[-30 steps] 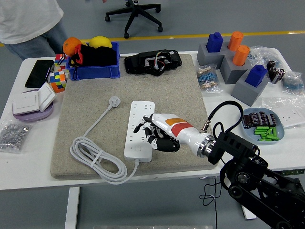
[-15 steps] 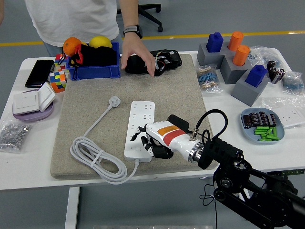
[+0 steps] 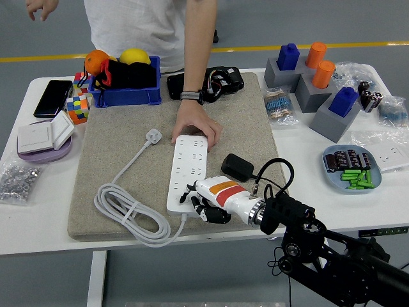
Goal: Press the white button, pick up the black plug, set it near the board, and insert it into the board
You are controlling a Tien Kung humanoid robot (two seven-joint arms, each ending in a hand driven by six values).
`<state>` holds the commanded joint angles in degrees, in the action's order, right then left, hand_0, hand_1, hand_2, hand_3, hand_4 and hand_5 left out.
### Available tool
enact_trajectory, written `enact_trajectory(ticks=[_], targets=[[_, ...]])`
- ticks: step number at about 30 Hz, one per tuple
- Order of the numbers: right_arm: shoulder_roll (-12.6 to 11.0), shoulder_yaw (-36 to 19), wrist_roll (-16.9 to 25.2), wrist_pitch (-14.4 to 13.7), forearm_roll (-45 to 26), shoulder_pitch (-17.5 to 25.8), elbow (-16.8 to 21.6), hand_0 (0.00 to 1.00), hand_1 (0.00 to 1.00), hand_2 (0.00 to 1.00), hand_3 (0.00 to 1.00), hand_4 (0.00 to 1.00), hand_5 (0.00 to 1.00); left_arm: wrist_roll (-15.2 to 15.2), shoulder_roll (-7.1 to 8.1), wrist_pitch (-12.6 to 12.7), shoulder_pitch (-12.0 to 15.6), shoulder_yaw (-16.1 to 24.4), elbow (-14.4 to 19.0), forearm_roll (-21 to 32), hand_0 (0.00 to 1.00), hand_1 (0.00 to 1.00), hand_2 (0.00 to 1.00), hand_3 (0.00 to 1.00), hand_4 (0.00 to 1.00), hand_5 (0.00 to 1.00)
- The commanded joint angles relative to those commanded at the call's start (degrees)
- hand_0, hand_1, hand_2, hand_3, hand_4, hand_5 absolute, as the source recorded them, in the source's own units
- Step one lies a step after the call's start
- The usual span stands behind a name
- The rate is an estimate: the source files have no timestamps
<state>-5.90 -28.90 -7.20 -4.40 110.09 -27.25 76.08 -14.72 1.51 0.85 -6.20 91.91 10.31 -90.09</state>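
- Head view shows one robot hand, the right hand (image 3: 203, 203), white-shelled with an orange and red patch, reaching in from the lower right; its dark fingers (image 3: 197, 199) are curled down together on the near end of the long white plastic power strip (image 3: 187, 169), holding nothing; whether a fingertip is on the white button itself I cannot tell
- the power strip lies with its long axis running from near to far on the grey felt mat (image 3: 128, 134); a person's hand (image 3: 195, 126) rests on its far end, steadying it
- the small black rounded plug (image 3: 238, 167) lies on the mat just right of the strip, beyond the robot hand and to its right, apart from it; the right hand is the nearer one, the left arm being out of view
- counted: one strip, one black plug, one white cable (image 3: 128, 214) coiled at the left with one white plug (image 3: 153, 135) at its end
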Motion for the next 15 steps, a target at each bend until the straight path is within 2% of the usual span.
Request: enact_trajectory(ticks=[7,15], targets=[[0.46,0.45,0.22,-0.06,0.21,-0.47,-2.14,0.002,0.002,0.108,0.623,0.182,0.002,-0.17,-0.19,-0.15,0.67,1.35,0.0,-1.47,0.466,0.499,0.512,0.577,0.599,0.257],[0.31,-1.43,0.27,-0.07,0.49,-0.68,-1.24,0.002,0.002,0.108,0.619,0.179,0.002,-0.06,-0.22,-0.08,0.5,1.41,0.0,-1.24,0.466,0.499,0.512,0.577,0.598,0.256]])
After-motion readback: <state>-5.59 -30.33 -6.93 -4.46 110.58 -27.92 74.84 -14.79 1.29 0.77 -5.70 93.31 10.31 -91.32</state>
